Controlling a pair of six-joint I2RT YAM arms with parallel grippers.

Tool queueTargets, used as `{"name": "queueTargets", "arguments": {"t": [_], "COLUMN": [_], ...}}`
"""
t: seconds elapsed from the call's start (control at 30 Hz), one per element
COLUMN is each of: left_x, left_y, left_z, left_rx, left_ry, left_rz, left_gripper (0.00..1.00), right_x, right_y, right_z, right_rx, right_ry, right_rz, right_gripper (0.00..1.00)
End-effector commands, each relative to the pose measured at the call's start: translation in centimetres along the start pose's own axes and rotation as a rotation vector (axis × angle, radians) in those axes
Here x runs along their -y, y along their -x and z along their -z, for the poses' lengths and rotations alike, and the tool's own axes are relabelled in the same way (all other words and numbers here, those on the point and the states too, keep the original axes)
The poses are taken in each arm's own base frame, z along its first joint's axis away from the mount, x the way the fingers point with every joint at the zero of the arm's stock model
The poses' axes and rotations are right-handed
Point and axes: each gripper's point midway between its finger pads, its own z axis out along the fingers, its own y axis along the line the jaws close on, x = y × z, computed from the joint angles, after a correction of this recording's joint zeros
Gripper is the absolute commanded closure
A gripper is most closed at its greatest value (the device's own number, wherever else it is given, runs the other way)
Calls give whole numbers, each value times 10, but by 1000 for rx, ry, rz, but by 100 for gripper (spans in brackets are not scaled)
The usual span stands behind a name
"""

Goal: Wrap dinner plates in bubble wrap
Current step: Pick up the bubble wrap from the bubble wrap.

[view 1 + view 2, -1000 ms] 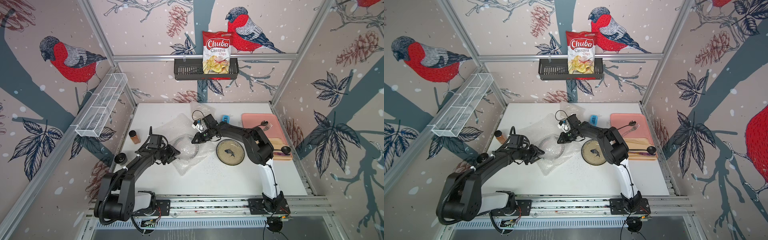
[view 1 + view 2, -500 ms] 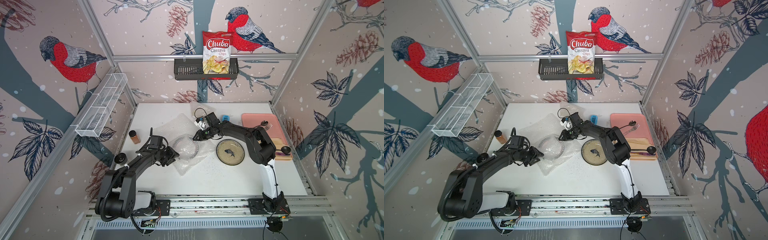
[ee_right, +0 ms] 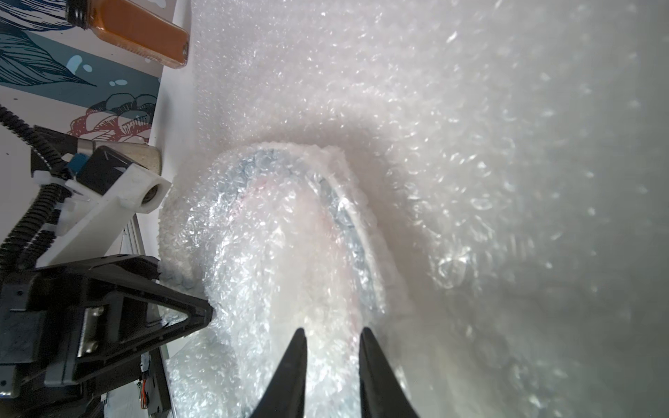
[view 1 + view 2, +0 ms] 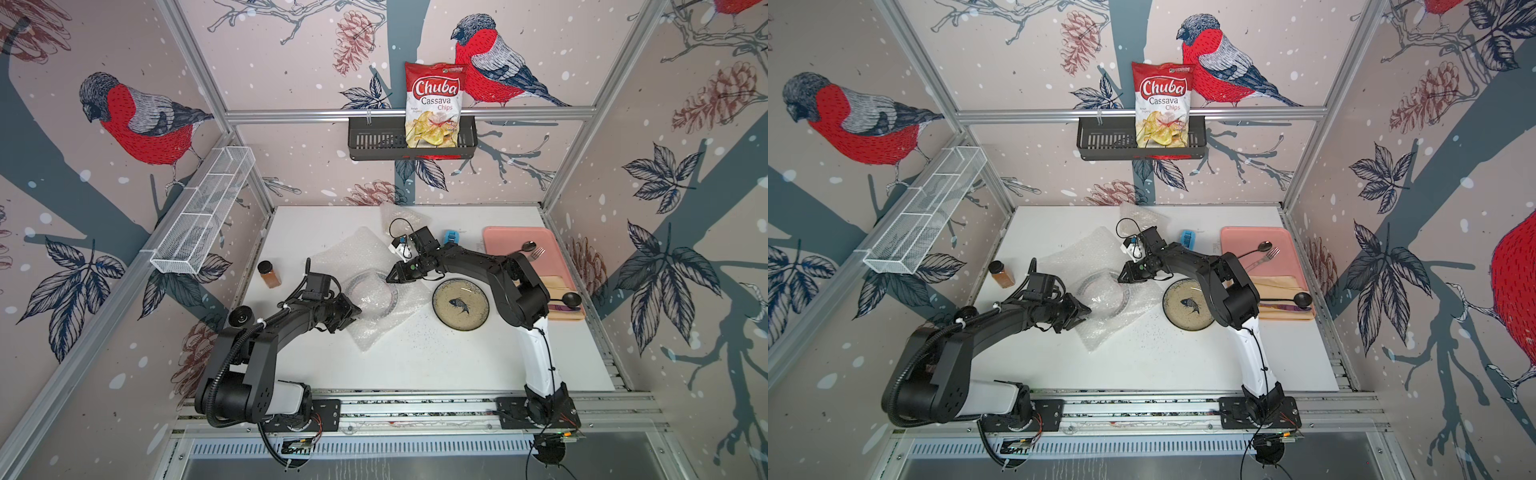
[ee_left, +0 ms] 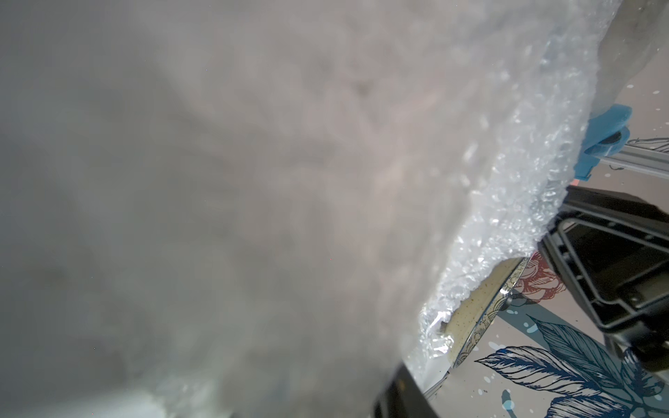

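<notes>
Now: L hand [image 4: 354, 309] at bubble wrap [image 4: 353, 257] edge, grip can't tell | wrap-covered plate [image 4: 395, 293] btwn hands, mid worktop [image 4: 415, 365] | R hand [image 3: 331, 331] tips parted, just over it | fish plate [image 4: 461, 304] bare, right of it.

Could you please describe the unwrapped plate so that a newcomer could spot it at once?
On the white table, look between the pink tray and the bubble wrap. The fish plate lies bare there; its speckled cream face and dark fish set it apart from the covered plate under the wrap.
</notes>
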Motion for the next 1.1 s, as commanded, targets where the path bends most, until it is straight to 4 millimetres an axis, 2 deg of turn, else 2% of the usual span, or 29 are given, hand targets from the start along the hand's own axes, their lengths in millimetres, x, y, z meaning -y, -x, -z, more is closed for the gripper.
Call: {"name": "queueTargets", "arguments": {"t": [0.0,0.37,0.5,0.63,0.8,0.93,1.07], "left_x": [10,-1,4,12,23,31,48], "left_y": [2,5,7,11,13,18,21], "left_z": [1,-7,-3,6,15,25,39], "left_rx": [7,19,43,87,123,159,170], "left_ry": [-40,-17,-41,-63,-119,-185,-306], "left_rz": [-2,16,6,-23,-58,-68,-80], "left_gripper": [71,83,97,100,100,100,100], "right_x": [-3,-6,-12,-15,-21,-28,-36], "right_y": [-1,3,6,9,16,23,30], "right_z": [-3,3,10,17,34,57,80], "right_rx": [-2,8,22,36,76,125,171], "right_ry": [26,31,39,51,57,61,75], "right_rz": [-4,3,9,11,19,29,41], "right_gripper": [73,74,74,74,74,74,74]}}
